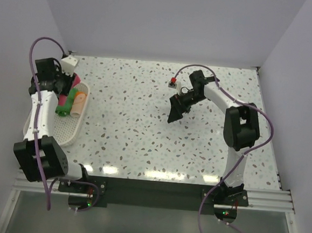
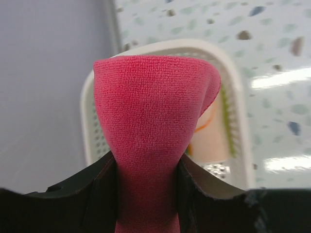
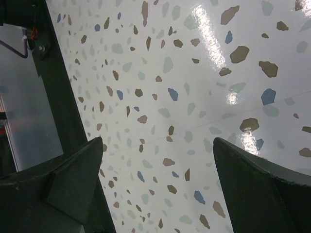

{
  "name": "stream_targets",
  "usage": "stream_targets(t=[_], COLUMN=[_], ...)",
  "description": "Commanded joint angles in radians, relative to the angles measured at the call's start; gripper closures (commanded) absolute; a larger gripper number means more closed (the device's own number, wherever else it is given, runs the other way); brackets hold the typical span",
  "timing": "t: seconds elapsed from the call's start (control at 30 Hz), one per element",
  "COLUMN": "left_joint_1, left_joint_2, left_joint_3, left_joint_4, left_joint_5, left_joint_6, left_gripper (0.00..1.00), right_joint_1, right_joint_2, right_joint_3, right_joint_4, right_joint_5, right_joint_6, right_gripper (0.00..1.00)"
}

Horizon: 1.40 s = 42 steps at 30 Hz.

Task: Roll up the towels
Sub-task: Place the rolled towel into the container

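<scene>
Speckled table [image 1: 145, 121] with a white basket [image 1: 71, 131] at its left edge. Left gripper [image 2: 146, 174] pinches the pink towel [image 2: 153, 121] above the basket, beside green [image 1: 65, 105] and peach [image 1: 80, 103] towels. Right gripper [image 3: 155, 189] hangs spread over bare tabletop.

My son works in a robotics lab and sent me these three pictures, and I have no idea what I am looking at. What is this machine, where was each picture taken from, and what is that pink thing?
These are two robot arms bolted to the near edge of a speckled table, each ending in a two-finger gripper. The wide picture comes from a fixed camera above and behind them. The other two come from small cameras on the wrists, so each shows its own dark fingers at the bottom.

The left gripper is shut on the pink-red towel, holding it over a white mesh basket at the table's left edge. A green towel and a peach towel lie rolled inside it.

The right gripper is open and holds nothing, hovering over bare table.
</scene>
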<state>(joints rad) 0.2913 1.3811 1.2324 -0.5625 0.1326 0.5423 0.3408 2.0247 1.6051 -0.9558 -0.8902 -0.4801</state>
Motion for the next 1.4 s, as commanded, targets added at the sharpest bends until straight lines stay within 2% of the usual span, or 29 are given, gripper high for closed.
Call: stream_targets(t=[0.0, 0.03, 0.17, 0.33, 0.47, 0.93, 1.1, 1.2, 1.37], left_joint_1=[0.032, 0.046, 0.066, 0.084, 0.098, 0.1, 0.1, 0.1, 0.103], left_joint_2=[-0.013, -0.013, 0.004, 0.081, 0.128, 0.276, 0.32, 0.361, 0.417], left_joint_3=[-0.002, -0.037, -0.122, -0.191, -0.214, -0.264, -0.269, -0.254, -0.174], left_joint_4=[0.159, 0.233, 0.408, 0.602, 0.693, 0.8, 0.79, 0.748, 0.564], left_joint_5=[-0.223, -0.294, -0.413, -0.513, -0.536, -0.467, -0.419, -0.363, -0.231], left_joint_6=[0.025, 0.033, 0.048, 0.056, 0.056, 0.097, 0.097, 0.099, 0.113], left_gripper=[1.0, 1.0, 1.0, 1.0, 1.0, 1.0, 1.0, 1.0, 1.0], right_joint_1=[0.001, 0.001, 0.003, 0.003, 0.003, 0.003, 0.003, 0.003, 0.001], right_joint_2=[-0.05, -0.046, -0.031, -0.026, -0.024, 0.017, 0.032, 0.042, 0.046], right_joint_3=[0.01, 0.021, 0.042, 0.053, 0.047, 0.052, 0.056, 0.065, 0.072], right_joint_4=[0.015, 0.008, -0.008, -0.021, -0.029, -0.057, -0.063, -0.069, -0.08], right_joint_5=[-0.018, -0.019, -0.023, -0.009, -0.004, -0.015, -0.021, -0.019, -0.015], right_joint_6=[0.038, 0.041, 0.054, 0.06, 0.057, 0.032, 0.029, 0.026, 0.021], right_gripper=[0.02, 0.01, 0.01, 0.02, 0.02, 0.02, 0.02, 0.02, 0.02])
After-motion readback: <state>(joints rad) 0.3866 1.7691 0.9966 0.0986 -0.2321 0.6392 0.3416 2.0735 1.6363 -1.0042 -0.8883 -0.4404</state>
